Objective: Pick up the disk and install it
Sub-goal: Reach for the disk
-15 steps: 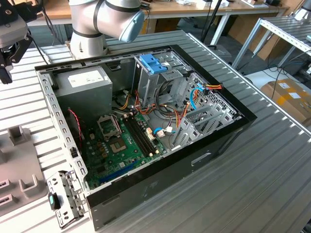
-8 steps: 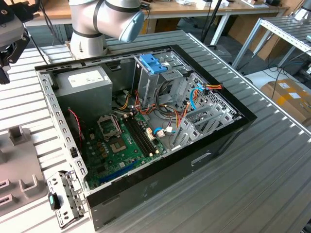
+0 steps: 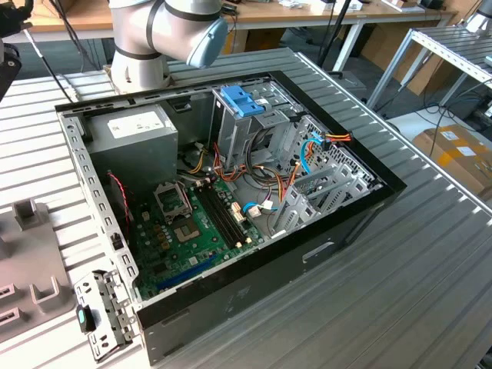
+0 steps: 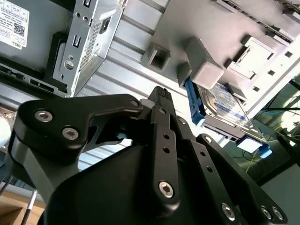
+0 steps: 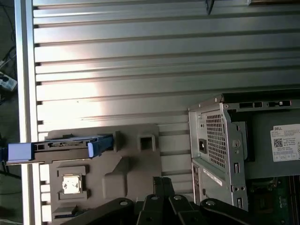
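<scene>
Flat dark-metal disk (image 4: 225, 101), blue-and-white label, stood on edge in blocky grey fixture (image 3: 31, 261), 8 o'clock from open computer case (image 3: 269, 269) on ribbed aluminium surface (image 5: 140, 56). Black gripper (image 5: 162, 180) fingers pressed together, empty, near fixture.

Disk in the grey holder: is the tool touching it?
Apart. The first wrist view shows bare grey holder between the tool and the disk.

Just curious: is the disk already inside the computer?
Out. The disk sits in a grey holder beside the open case.
</scene>
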Action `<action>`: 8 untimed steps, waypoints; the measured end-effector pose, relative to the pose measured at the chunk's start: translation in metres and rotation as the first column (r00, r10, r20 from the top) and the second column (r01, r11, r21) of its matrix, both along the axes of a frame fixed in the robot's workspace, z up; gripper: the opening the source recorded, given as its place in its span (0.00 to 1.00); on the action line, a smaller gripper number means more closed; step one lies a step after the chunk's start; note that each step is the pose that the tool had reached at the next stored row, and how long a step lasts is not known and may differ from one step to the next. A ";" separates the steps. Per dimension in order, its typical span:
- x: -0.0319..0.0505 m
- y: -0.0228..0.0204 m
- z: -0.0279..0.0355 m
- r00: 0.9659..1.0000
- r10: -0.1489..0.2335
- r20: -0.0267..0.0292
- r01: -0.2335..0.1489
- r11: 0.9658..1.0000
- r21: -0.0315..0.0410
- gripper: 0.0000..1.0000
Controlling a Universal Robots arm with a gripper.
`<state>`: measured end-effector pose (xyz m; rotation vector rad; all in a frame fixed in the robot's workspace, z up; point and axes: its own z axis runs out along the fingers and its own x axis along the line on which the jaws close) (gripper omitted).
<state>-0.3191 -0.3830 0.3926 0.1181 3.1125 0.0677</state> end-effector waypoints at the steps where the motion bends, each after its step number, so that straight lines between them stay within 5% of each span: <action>1: -0.0029 0.0001 0.0001 1.000 0.000 0.000 0.000 1.000 0.000 0.11; 8: -0.0235 0.0005 -0.0001 1.000 0.000 0.000 0.000 1.000 0.000 0.11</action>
